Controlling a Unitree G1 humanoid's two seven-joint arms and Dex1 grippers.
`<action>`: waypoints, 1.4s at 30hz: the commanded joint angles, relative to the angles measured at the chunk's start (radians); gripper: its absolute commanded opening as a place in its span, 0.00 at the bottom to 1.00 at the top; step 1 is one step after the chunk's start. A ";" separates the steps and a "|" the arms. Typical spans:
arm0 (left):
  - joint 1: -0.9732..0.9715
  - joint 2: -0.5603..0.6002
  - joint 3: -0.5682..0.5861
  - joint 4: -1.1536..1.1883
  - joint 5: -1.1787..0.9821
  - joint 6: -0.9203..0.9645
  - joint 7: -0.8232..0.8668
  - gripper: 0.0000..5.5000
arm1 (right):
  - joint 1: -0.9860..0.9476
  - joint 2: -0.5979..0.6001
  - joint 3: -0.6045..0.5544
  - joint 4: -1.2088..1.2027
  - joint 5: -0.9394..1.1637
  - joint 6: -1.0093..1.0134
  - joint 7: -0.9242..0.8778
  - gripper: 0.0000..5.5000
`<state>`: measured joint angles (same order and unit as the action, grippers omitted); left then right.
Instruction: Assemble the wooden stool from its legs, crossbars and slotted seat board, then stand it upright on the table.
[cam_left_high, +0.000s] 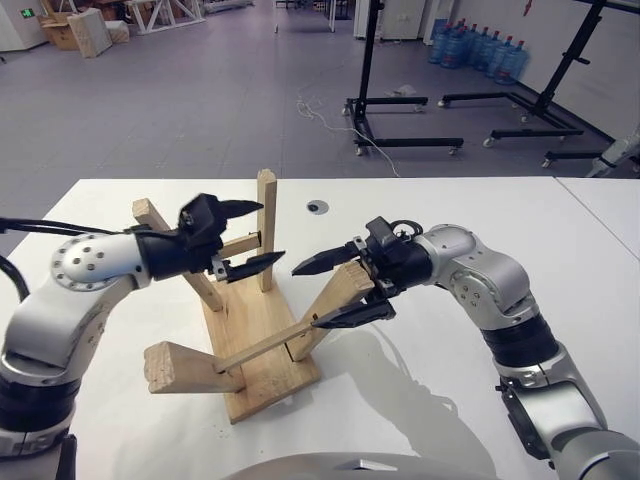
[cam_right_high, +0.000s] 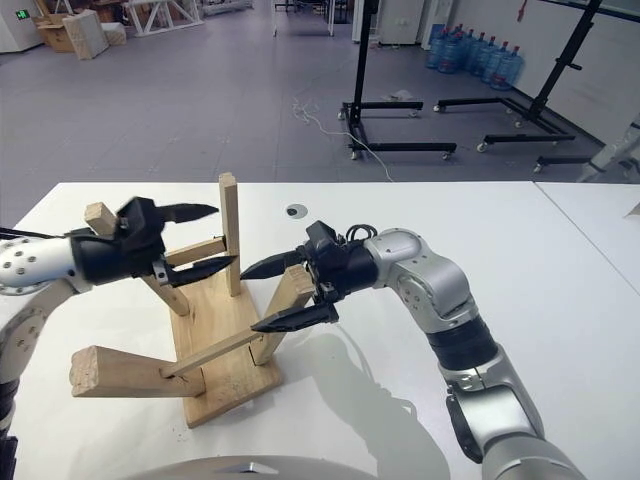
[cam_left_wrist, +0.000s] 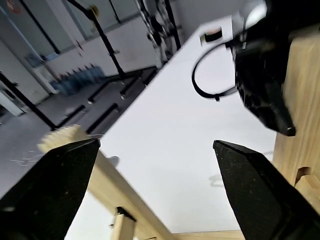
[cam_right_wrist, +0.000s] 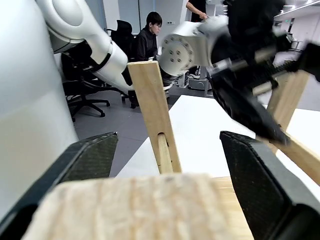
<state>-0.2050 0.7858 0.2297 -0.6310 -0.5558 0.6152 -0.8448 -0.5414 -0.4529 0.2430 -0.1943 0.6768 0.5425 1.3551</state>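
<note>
The stool lies upside down, with its slotted seat board (cam_left_high: 262, 372) flat on the white table (cam_left_high: 430, 400) and its legs pointing up. One far leg (cam_left_high: 266, 210) stands upright and the other far leg (cam_left_high: 150, 214) leans; a short crossbar (cam_left_high: 240, 245) joins them. A thin crossbar (cam_left_high: 262, 346) links the near left leg (cam_left_high: 183, 368) to the near right leg (cam_left_high: 340, 292). My left gripper (cam_left_high: 272, 231) is open, its fingers both above the short crossbar by the upright leg. My right gripper (cam_left_high: 303, 296) is open, its fingers either side of the near right leg's top (cam_right_wrist: 140, 207).
A small round hole (cam_left_high: 317, 207) sits in the table behind the stool. The table's right half is bare. Black metal stands (cam_left_high: 400, 110) and water bottles (cam_left_high: 480, 45) are on the floor beyond the table.
</note>
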 joint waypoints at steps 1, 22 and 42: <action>0.247 0.036 0.396 -0.158 -0.143 0.058 -0.077 0.75 | 0.006 0.000 -0.010 0.000 -0.010 -0.016 -0.010 0.68; 1.025 -0.227 0.545 -0.343 -0.126 -0.187 -0.217 0.75 | 0.051 0.010 -0.020 -0.027 -0.004 -0.026 -0.056 0.68; 1.132 -0.236 0.573 -0.381 -0.231 -0.282 -0.138 0.75 | 0.050 0.004 -0.020 -0.021 -0.006 -0.024 -0.049 0.68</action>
<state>0.9236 0.5378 0.7746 -1.0054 -0.7641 0.3485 -0.9927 -0.4902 -0.4431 0.2241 -0.2110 0.6721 0.5208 1.3007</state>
